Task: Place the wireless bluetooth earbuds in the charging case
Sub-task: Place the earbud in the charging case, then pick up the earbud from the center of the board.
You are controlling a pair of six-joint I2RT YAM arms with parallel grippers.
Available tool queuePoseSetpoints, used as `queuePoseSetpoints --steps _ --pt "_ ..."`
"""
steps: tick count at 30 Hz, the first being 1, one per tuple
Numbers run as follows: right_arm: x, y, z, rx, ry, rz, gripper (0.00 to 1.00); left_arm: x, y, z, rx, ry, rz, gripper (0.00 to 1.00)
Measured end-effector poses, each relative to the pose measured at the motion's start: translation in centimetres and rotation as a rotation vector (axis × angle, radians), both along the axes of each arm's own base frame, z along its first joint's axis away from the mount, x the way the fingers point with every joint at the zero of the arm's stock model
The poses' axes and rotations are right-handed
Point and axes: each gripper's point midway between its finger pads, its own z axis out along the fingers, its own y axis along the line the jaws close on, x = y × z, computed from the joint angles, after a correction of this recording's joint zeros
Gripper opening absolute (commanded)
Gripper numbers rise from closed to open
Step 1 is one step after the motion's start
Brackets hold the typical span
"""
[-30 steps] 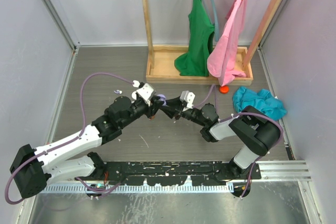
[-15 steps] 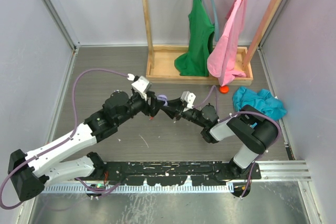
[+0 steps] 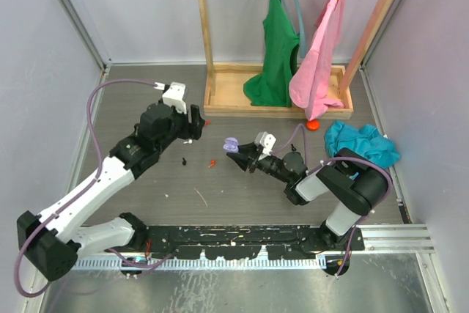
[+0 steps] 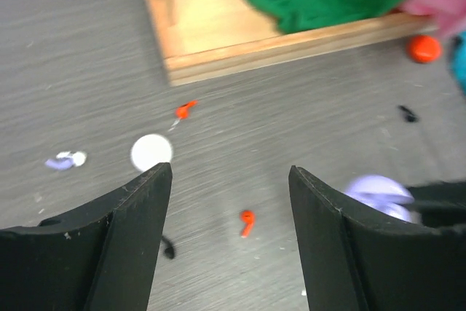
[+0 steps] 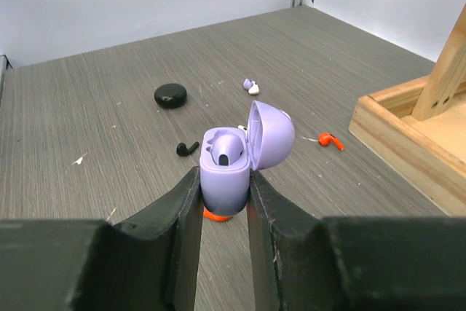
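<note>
Grey wood-grain table [image 4: 87,49]. Between the jaws of the left gripper [image 4: 229,172]: one red earbud [image 4: 247,222]. Close by the jaw at the view's left: black earbud [image 4: 168,247]. Beyond that jaw: white disc [image 4: 151,151], second red earbud [image 4: 185,110], then wooden rack base [image 4: 218,34].

Left arm stretches long toward the far edge, left gripper [image 4: 229,172] hanging with its jaws spread wide. Right arm lies low, elbow folded near the right edge, right gripper [image 5: 222,187] clamped on the charging case [image 5: 227,156].

The right gripper [image 5: 223,189] is clamping the open case [image 5: 231,169], black bud [image 5: 187,148] lying at nine o'clock, red bud [image 5: 331,139] at three.
</note>
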Motion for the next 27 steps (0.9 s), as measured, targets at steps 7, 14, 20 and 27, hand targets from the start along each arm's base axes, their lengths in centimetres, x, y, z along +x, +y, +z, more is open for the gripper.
queuePoseSetpoints --steps 7,14,20,27 --pt "-0.4 -1.2 -0.3 -0.015 -0.012 -0.035 0.1 4.0 5.5 -5.7 0.081 0.166 0.203 0.65" --pt "-0.8 -2.1 -0.4 -0.039 -0.046 -0.056 0.1 7.7 11.1 -10.9 0.088 0.327 0.371 0.66" --pt "-1.0 -2.5 -0.3 -0.051 -0.074 -0.061 0.11 10.2 13.8 -15.4 0.035 0.462 0.427 0.67" --pt "-1.1 -2.6 -0.5 -0.064 -0.087 -0.063 0.11 13.7 14.2 -18.2 -0.032 0.539 0.413 0.68"
